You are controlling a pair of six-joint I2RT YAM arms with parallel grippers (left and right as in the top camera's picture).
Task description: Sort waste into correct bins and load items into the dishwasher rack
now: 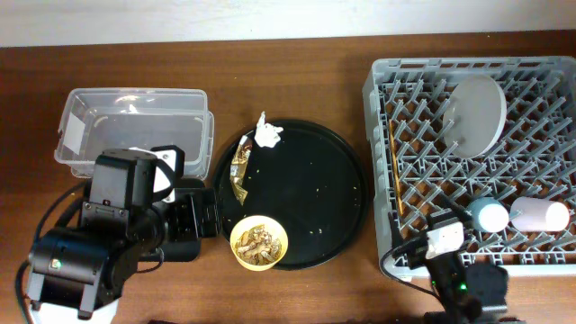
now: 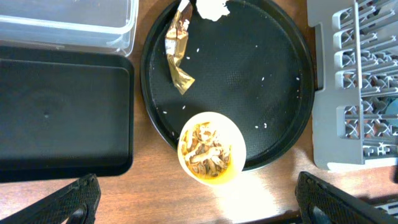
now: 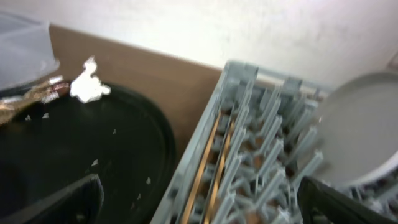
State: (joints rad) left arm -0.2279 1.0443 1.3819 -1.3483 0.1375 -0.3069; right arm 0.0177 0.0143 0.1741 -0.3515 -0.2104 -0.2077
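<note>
The yellow bowl [image 1: 259, 243] holds brownish food scraps [image 2: 210, 152] and sits on the front edge of the round black tray [image 1: 306, 193]. A gold wrapper [image 1: 240, 167] and a white napkin [image 1: 267, 133] lie on that tray's far left. The grey rack [image 1: 477, 261] holds the plate [image 1: 477, 112], a blue cup [image 1: 490, 214], a pink cup [image 1: 540, 214] and chopsticks [image 1: 396, 175]. My left gripper [image 2: 199, 205] is open and empty high above the table, left of the bowl [image 2: 211, 149]. My right gripper [image 3: 199, 199] is open and empty over the rack's left edge [image 3: 205, 134].
The clear tub [image 1: 135, 126] stands at the back left. The shallow black tray [image 2: 62, 112] lies in front of the tub, mostly under my left arm in the overhead view. Pale grains are scattered on the round tray [image 2: 261, 81].
</note>
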